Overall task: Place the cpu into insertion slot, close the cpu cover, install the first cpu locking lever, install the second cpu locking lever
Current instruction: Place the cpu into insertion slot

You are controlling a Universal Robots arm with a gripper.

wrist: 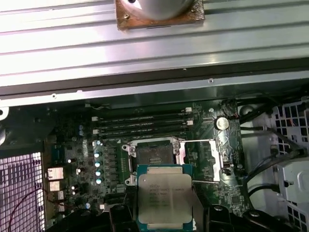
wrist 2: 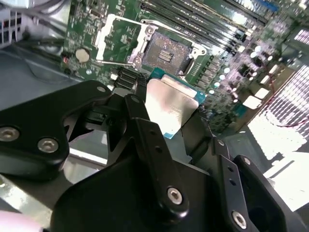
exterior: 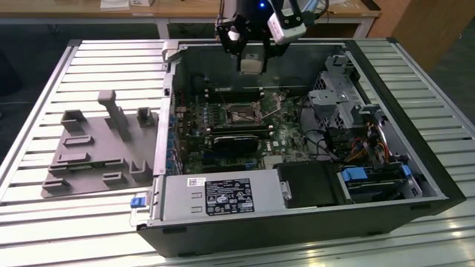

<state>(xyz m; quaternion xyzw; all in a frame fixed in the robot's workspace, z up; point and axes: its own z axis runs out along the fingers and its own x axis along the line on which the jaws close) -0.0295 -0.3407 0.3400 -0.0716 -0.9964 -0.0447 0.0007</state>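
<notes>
The cpu [exterior: 251, 64], a flat square chip with a dull silver top, hangs above the open computer case with my gripper [exterior: 251, 60] shut on its sides. In both wrist views the cpu [wrist 2: 170, 105] [wrist: 165, 195] sits between the black fingers [wrist 2: 141, 116], with the gripper [wrist 2: 171, 115] [wrist: 166, 212] above the green motherboard. The insertion slot [exterior: 241, 114] [wrist 2: 164, 52] [wrist: 152, 155] lies uncovered a short way below the chip, its dark centre showing. The cpu cover [wrist 2: 103, 36] [wrist: 216, 162], a thin silver frame, is swung open beside the slot.
A grey fixture plate [exterior: 97, 150] lies on the slatted table at the exterior view's left. Inside the case are a black card [exterior: 237, 142], memory slots [wrist: 140, 123], a drive cage [exterior: 341, 100], cables and a power supply [exterior: 222, 197]. The case walls ring the board.
</notes>
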